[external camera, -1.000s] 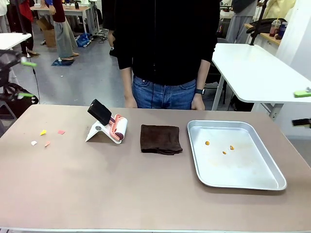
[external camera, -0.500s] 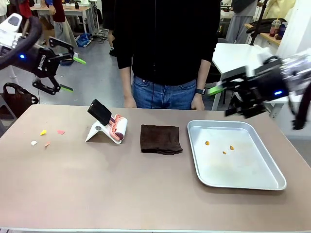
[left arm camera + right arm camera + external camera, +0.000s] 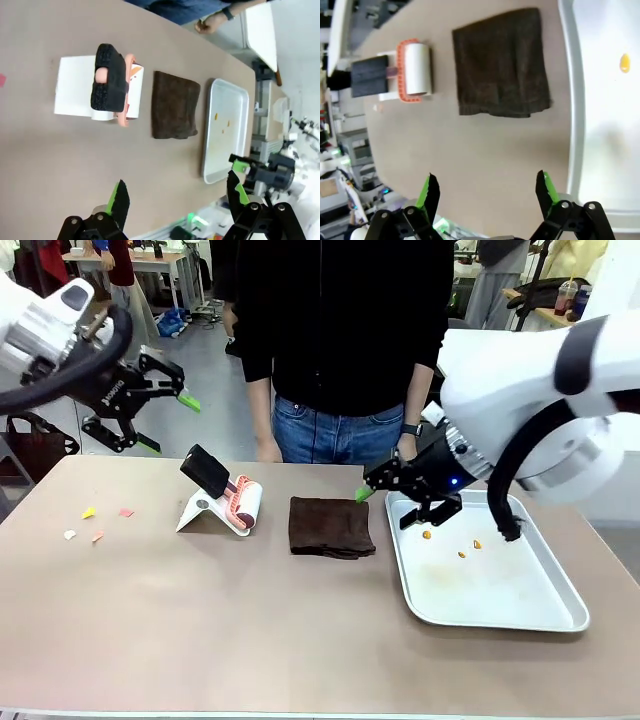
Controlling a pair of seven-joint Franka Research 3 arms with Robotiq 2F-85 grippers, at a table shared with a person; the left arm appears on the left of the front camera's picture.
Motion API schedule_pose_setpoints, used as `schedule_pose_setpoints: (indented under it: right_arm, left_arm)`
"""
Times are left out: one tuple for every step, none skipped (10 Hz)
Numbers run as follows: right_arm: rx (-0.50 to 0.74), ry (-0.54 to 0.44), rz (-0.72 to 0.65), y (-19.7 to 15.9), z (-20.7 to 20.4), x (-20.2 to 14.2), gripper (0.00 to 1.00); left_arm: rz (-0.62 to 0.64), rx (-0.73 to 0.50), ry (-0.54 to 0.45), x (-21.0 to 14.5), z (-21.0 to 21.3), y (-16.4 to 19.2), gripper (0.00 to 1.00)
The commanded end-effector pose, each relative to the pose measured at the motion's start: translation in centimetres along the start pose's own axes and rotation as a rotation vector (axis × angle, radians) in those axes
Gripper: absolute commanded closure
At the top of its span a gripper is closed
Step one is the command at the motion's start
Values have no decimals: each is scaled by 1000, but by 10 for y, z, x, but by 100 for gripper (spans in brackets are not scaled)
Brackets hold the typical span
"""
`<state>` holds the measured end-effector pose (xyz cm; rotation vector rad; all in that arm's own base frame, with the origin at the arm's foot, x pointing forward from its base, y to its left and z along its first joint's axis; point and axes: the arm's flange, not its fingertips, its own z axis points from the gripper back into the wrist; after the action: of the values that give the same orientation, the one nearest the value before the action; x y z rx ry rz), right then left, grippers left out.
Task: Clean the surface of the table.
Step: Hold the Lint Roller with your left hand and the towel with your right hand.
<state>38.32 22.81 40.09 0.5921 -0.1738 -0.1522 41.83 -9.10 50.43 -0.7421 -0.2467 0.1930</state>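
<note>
Right gripper (image 3: 402, 502), jaws apart, hangs mid-frame by the left rim of the metal tray (image 3: 480, 624), left gripper (image 3: 168, 423) likewise spread upper left, table (image 3: 250, 630) filling the lower frame; dropping toward the brown cloth (image 3: 331, 527) could clip that rim, height unclear.
</note>
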Motion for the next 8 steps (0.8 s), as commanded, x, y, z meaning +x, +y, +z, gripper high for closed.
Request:
schedule_pose_setpoints:
  right_arm:
    - [14,42,-43,8,0,10,0]
    - [38,61,-55,5,2,10,0]
    - [54,105,-71,1,9,8,0]
    - [8,43,-26,-5,-8,10,0]
    - [8,43,-26,-5,-8,10,0]
    - [8,43,-26,-5,-8,10,0]
    - [26,70,-37,-6,-5,11,0]
    - [-98,27,12,1,1,-4,0]
  left_arm:
    - [-180,-60,-6,-3,-9,18,0]
    - [-228,-95,-21,-2,-15,24,0]
    - [-265,-74,-60,0,-23,31,0]
    - [-168,-19,0,-5,-10,9,0]
    - [-168,-19,0,-5,-10,9,0]
    - [-168,-19,0,-5,-10,9,0]
    - [-168,-19,0,-5,-10,9,0]
    - [-191,-26,-12,-3,-14,17,0]
